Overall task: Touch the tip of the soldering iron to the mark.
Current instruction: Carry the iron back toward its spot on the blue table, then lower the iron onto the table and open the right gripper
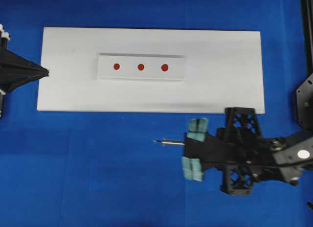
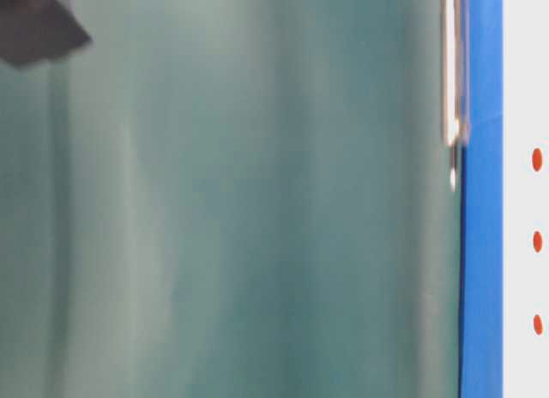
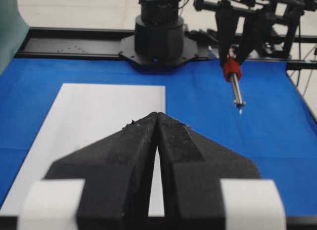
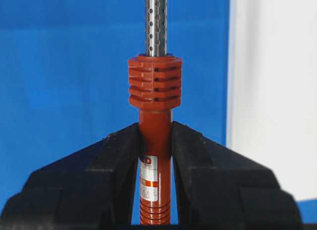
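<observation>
R gripper (image 4: 154,141) clamped on the soldering iron (image 4: 154,121) by its red-orange handle; shaft sticks out over blue mat (image 1: 98,163), tip short of the white board (image 1: 220,90); the mark (image 1: 165,67), rightmost of three red dots on raised strip (image 1: 105,68), well apart from tip; L gripper (image 3: 157,122) jaws together, empty, at board's left edge.

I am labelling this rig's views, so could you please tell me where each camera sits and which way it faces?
Overhead: looks straight down on the white board; both arms show.
Table-level: low, mostly blocked; soldering iron shaft shows.
Left wrist: behind the shut left gripper, facing the right arm.
Right wrist: behind the right gripper.
All four share the iron.
</observation>
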### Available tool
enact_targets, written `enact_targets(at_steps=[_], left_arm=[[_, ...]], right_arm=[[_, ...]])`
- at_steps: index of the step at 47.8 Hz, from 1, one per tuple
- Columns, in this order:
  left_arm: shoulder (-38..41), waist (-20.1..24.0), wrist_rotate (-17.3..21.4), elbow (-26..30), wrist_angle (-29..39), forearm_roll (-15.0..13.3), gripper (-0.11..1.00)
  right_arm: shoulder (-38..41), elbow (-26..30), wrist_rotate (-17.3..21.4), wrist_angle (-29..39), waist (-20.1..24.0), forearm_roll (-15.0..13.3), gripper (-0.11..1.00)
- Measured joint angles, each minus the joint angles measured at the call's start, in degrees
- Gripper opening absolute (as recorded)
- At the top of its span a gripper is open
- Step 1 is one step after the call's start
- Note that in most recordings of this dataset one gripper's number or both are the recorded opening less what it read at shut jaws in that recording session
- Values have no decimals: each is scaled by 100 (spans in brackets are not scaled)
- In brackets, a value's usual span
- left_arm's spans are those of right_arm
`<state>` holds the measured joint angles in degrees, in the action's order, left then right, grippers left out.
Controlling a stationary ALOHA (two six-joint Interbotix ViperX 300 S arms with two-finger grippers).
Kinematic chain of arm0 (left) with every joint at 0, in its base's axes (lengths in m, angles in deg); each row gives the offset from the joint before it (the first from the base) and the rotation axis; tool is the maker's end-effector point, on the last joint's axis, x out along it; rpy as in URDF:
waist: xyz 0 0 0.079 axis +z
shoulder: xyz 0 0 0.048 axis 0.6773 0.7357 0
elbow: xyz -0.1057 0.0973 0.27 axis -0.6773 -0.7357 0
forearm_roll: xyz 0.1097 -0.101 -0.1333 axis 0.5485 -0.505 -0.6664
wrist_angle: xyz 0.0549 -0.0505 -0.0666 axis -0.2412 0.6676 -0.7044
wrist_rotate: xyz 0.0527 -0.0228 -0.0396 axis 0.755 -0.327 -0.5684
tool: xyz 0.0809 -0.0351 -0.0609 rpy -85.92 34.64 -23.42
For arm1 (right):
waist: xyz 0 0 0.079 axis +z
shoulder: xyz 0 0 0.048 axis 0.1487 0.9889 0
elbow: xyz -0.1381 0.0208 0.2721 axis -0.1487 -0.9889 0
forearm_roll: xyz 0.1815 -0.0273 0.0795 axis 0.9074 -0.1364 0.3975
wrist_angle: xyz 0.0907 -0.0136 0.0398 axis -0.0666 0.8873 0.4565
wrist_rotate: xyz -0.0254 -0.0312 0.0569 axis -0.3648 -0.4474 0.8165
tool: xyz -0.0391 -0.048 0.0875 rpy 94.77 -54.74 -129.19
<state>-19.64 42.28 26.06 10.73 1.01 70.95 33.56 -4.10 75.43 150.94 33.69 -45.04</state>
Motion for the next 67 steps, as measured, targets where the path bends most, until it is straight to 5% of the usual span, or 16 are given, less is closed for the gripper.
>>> enact_targets(at_steps=[14,30,50,67], left_arm=[[-18,-79,0,0,-26,9,0],[-18,-343,0,0,-158,9,0],[-18,-378,0,0,-167,0,0],[-18,-378,0,0,-167,9,0]], right_arm=[[888,958,-738,-272,-281,0,6],[1556,1890,-923,-281,-571,9,6],[1705,1881,-896,-422,-589,88,6],[2101,1248,-853,-1784,-615,123,6]])
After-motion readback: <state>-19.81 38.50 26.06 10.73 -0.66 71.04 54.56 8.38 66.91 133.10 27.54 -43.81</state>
